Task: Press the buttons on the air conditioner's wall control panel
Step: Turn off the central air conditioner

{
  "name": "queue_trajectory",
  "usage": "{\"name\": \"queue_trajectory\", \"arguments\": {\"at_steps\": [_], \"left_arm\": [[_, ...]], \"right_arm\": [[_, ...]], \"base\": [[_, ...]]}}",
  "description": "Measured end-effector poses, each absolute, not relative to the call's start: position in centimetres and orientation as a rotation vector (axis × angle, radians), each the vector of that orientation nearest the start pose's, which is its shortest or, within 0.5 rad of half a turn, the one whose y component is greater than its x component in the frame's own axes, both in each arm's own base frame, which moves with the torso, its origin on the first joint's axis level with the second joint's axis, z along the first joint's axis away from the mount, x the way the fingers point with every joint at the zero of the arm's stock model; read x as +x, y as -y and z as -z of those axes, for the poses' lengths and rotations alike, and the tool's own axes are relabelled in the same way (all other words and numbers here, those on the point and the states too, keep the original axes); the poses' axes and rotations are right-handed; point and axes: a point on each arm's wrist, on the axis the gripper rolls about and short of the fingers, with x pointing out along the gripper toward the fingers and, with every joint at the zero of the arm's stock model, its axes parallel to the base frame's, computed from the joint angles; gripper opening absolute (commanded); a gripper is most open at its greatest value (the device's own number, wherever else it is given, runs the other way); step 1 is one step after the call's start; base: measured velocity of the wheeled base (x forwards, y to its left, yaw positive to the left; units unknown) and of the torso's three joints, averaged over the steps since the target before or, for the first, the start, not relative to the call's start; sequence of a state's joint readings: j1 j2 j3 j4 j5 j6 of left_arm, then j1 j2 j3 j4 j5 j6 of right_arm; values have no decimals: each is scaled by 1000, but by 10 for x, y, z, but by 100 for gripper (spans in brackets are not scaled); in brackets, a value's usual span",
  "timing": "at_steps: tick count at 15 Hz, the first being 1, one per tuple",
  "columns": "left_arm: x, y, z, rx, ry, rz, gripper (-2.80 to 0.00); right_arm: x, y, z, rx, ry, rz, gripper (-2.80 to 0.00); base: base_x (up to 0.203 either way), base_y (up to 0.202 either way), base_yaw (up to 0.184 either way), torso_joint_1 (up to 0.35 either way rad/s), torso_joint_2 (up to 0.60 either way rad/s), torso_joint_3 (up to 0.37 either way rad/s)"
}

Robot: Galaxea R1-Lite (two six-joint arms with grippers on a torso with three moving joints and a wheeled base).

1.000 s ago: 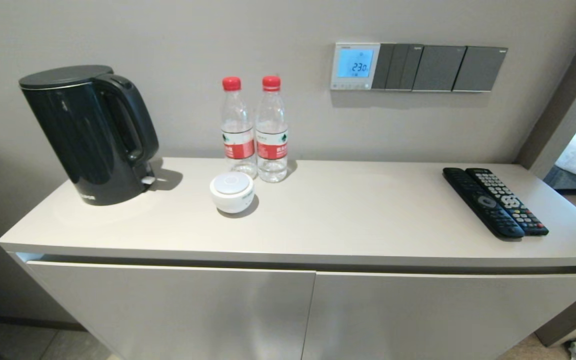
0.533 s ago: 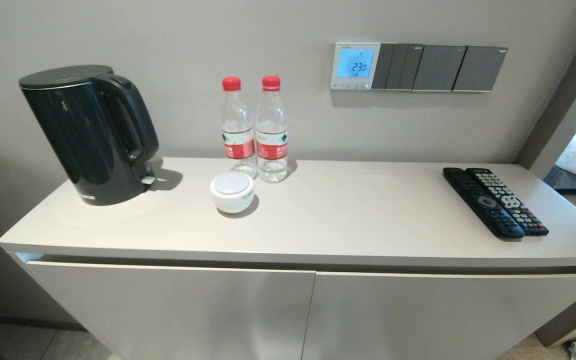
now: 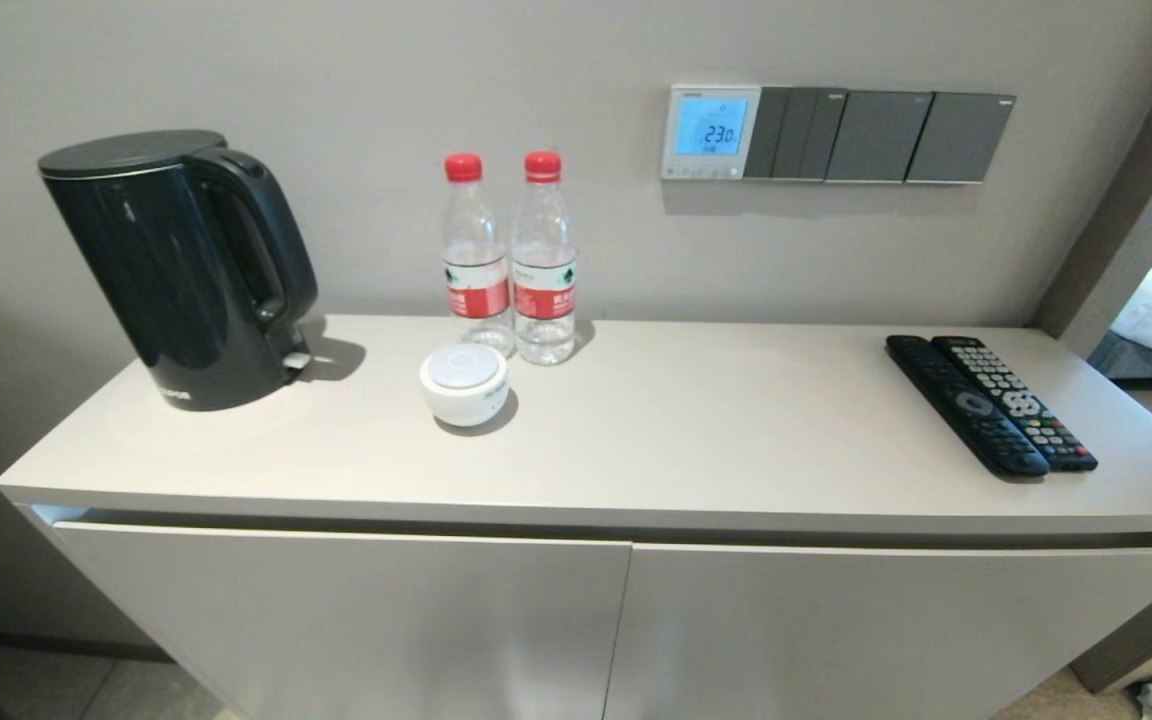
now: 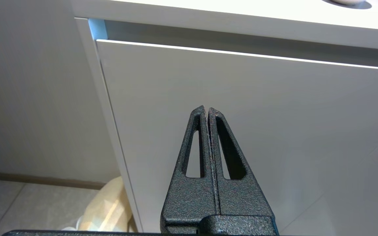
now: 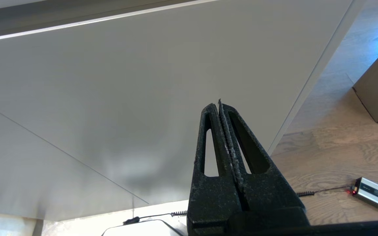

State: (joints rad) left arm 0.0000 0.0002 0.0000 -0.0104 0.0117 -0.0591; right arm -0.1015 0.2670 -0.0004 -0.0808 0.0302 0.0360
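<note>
The air conditioner's wall control panel (image 3: 711, 131) is mounted on the grey wall above the bench (image 3: 696, 440), at the left end of a row of dark grey switch plates (image 3: 881, 136). Its screen is lit pale blue and reads 23.0. The buttons (image 3: 704, 172) run as a thin pale row along the panel's bottom edge; individual keys are too small to tell apart.

Neither arm appears in the head view. Left claw (image 4: 207, 109): clenched, fingers pressed flat together, empty, held low in front of the left cabinet door (image 4: 241, 131) beneath the bench top. Right claw (image 5: 219, 105): likewise clenched and empty, low before the right cabinet door (image 5: 126, 98), with wood floor (image 5: 340, 144) off to one side. Both claws sit below bench level, so the panel is well apart from them, up on the wall beyond the bench.

On the bench: black electric kettle (image 3: 176, 265) at left, two red-capped water bottles (image 3: 511, 260) against the wall, a small white round container (image 3: 464, 384) just in front of them, two black remotes (image 3: 991, 402) side by side at right.
</note>
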Motion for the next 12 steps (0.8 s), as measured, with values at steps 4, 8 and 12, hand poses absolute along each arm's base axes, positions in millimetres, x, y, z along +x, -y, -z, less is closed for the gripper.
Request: {"name": "queue_trajectory", "arguments": {"at_steps": [4, 8, 12], "left_arm": [[-23, 0, -77, -59, 10, -11, -280], [-23, 0, -77, -59, 10, -12, -280], [-23, 0, -77, -59, 10, -12, -280]], "right_arm": [[0, -1, -86, 26, -194, 70, -280], [-3, -1, -85, 18, -178, 19, -280], [-13, 0, -82, 12, -87, -16, -280]], "base": [[0, 0, 0, 0, 0, 0], [0, 0, 0, 0, 0, 0], [0, 0, 0, 0, 0, 0]]}}
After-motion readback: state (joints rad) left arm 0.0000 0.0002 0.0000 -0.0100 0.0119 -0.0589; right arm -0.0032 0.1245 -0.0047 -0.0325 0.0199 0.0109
